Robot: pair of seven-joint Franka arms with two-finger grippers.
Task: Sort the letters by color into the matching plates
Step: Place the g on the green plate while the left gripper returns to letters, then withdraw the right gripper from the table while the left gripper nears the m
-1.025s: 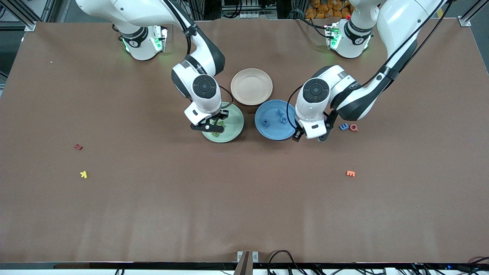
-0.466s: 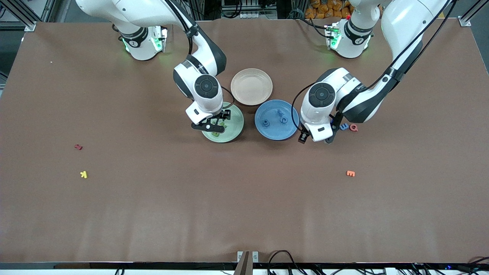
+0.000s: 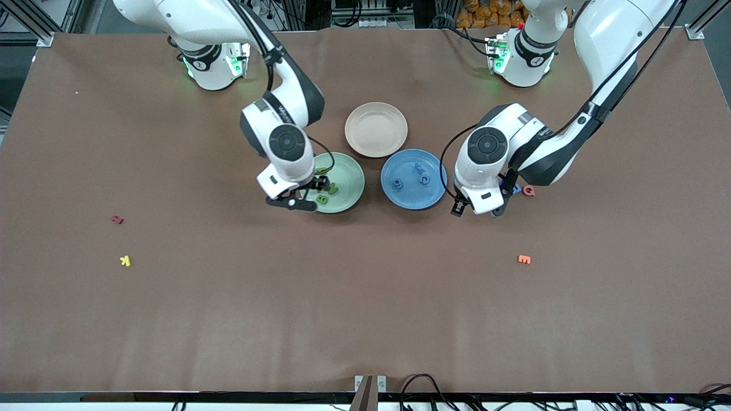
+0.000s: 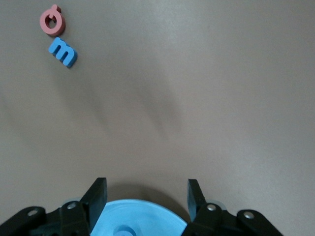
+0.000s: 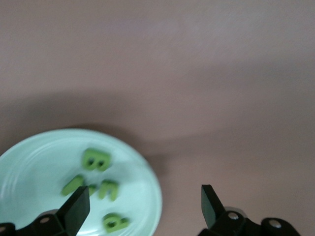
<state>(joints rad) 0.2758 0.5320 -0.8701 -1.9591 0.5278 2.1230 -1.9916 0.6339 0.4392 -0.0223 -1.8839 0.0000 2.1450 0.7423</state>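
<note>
The pale green plate [image 3: 351, 177] holds several green letters [image 5: 96, 160]. My right gripper [image 3: 293, 203] hangs open and empty over the rim of that plate toward the right arm's end. Beside it, the blue plate [image 3: 414, 197] carries three blue letters [image 3: 398, 184]. My left gripper [image 3: 477, 209] is open and empty, low over the table at the blue plate's [image 4: 142, 219] rim toward the left arm's end. A blue letter [image 4: 63, 51] and a red letter [image 4: 51, 20] lie together on the table just past it.
A beige plate [image 3: 376, 129] sits farther from the front camera, between the two plates. An orange letter [image 3: 523, 259] lies toward the left arm's end. A yellow letter [image 3: 125, 261] and a dark red letter [image 3: 117, 219] lie toward the right arm's end.
My right gripper has opened over the green plate and slid toward the right arm's end; a green letter now lies where it was. My left gripper has drifted off the blue plate toward the blue and red letters.
</note>
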